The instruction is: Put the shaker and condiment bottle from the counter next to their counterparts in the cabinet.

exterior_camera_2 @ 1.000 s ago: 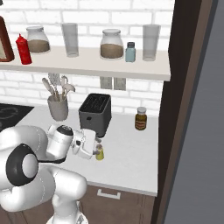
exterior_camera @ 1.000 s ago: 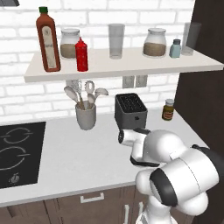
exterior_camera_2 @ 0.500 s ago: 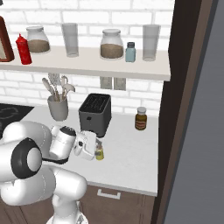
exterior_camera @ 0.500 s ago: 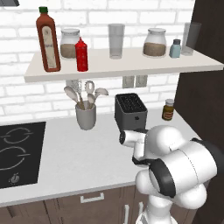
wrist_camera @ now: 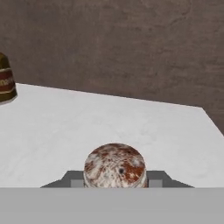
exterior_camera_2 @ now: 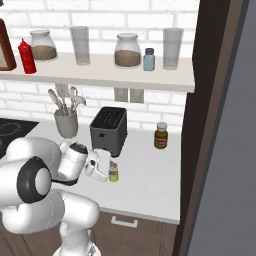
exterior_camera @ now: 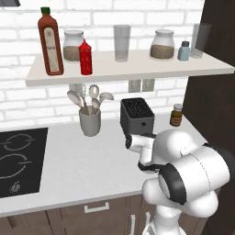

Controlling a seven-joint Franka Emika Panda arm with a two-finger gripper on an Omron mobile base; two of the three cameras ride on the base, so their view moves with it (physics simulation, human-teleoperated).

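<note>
One stubby yellow-olive shaker, mottled cap.

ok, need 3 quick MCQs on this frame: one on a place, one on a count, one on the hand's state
1. Where is the red squeeze bottle?
A. on the cooktop
B. on the wall shelf beside the tall sauce bottle
C. inside the toaster

2. How many empty glasses stand on the shelf?
A. two
B. none
C. five

3. The hand is:
A. wide open above the shelf
B. shut on the shaker on the counter
C. holding the utensil cup

Key: B, it stands next to the green-capped bottle; A, two clear glasses; B, fingers flank the shaker's cap in the hand view.
</note>
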